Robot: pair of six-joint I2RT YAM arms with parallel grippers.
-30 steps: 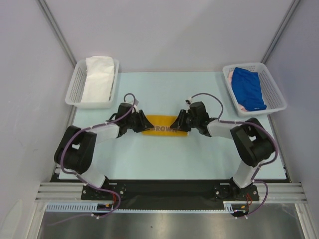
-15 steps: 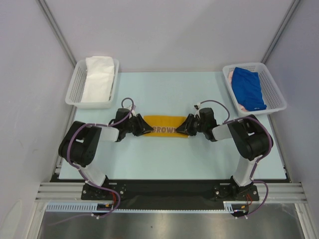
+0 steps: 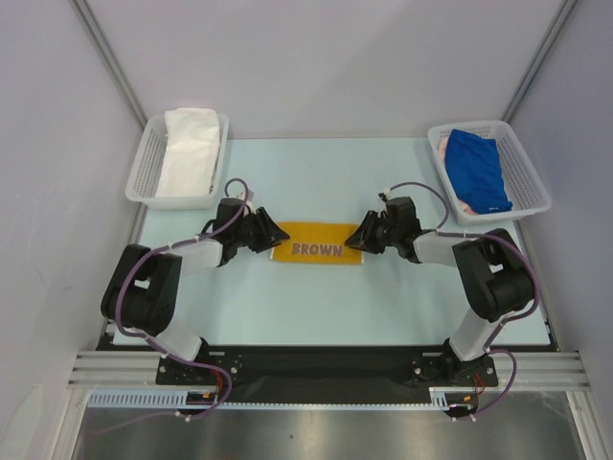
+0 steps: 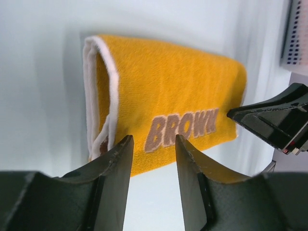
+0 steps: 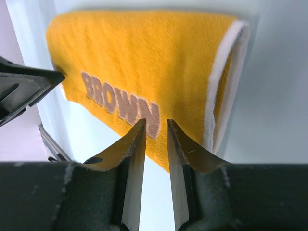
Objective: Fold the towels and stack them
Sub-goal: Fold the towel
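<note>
A folded yellow towel (image 3: pixel 318 244) with brown "BROWN" lettering and white edging lies flat mid-table. It also shows in the left wrist view (image 4: pixel 168 82) and in the right wrist view (image 5: pixel 144 53). My left gripper (image 3: pixel 275 238) (image 4: pixel 153 140) sits just off its left end, open and empty. My right gripper (image 3: pixel 355 238) (image 5: pixel 155 124) sits just off its right end, jaws narrowly apart with nothing between them. A white towel (image 3: pixel 188 149) lies in the left basket. A blue towel (image 3: pixel 479 169) lies over a pink one (image 3: pixel 442 146) in the right basket.
A white mesh basket (image 3: pixel 144 172) stands at the back left and another (image 3: pixel 529 168) at the back right. The pale table mat (image 3: pixel 316 297) lies under the towel. Grey walls close in the sides and back.
Both grippers have let go of the yellow towel's ends and drawn back slightly outward. The towel now lies flat with its lettering fully showing.
</note>
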